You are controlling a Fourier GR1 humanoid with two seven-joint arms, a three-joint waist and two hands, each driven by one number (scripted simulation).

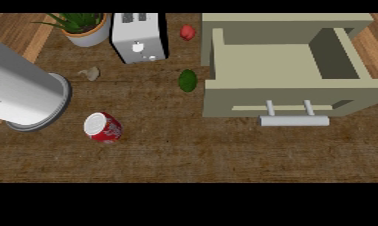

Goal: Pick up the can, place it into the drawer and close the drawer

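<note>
We looked down on a dark wooden counter; a toaster and a potted plant stood at its far edge.

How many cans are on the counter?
1. The red can stands at the lower left of the counter, just right of the grey cylinder and apart from the open drawer. None other shows.

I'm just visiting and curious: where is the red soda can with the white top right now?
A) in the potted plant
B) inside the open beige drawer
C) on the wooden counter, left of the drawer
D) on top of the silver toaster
C: the red can with the white top stands on the brown wooden counter, well left of the open beige drawer, whose inside holds nothing.
</note>
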